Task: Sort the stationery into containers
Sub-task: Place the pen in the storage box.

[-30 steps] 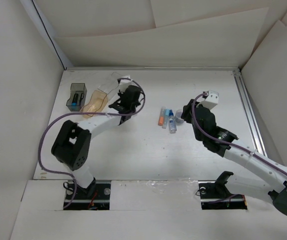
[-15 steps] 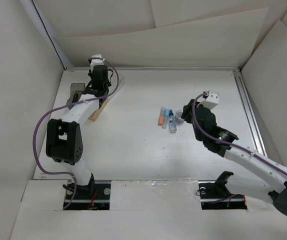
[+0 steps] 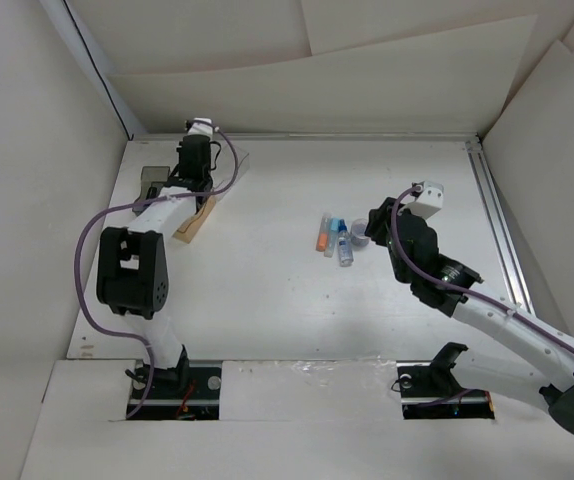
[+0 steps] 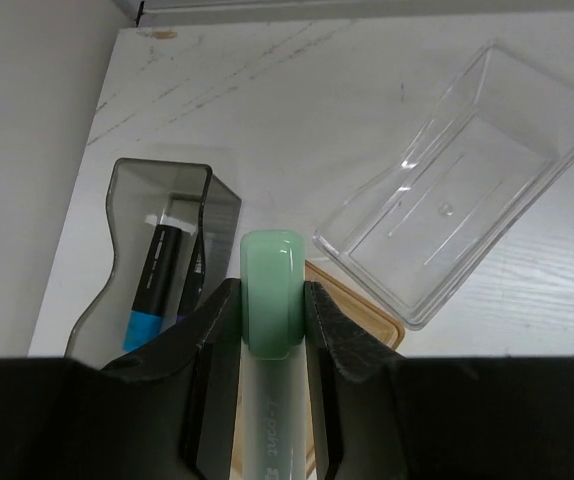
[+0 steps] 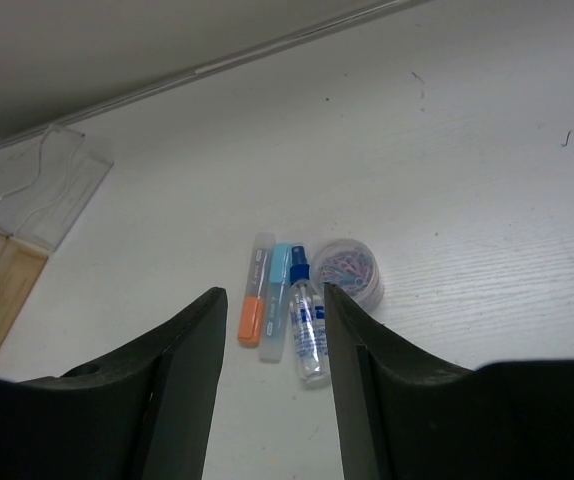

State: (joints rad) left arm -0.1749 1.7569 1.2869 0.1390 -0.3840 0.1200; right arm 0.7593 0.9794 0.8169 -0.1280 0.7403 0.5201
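My left gripper (image 4: 272,312) is shut on a green-capped marker (image 4: 272,268), held above the gap between the smoky dark grey bin (image 4: 125,205) and the amber bin (image 4: 375,322). The dark bin holds a blue marker (image 4: 154,285) and a darker one beside it. An empty clear bin (image 4: 447,190) lies just behind. In the top view that gripper (image 3: 195,172) hangs at the back left. My right gripper (image 5: 273,295) is open above an orange marker (image 5: 252,308), a light blue marker (image 5: 276,298) and a blue-capped bottle (image 5: 309,335), touching none.
A small round clear tub of coloured paper clips (image 5: 350,270) stands right of the bottle. A metal rail (image 3: 497,225) runs along the table's right side. White walls close in the back and the left, close to the bins (image 3: 149,180).
My left arm has swung from the middle left of the table to the back left over the bins, still holding the green marker. The right arm has barely moved.
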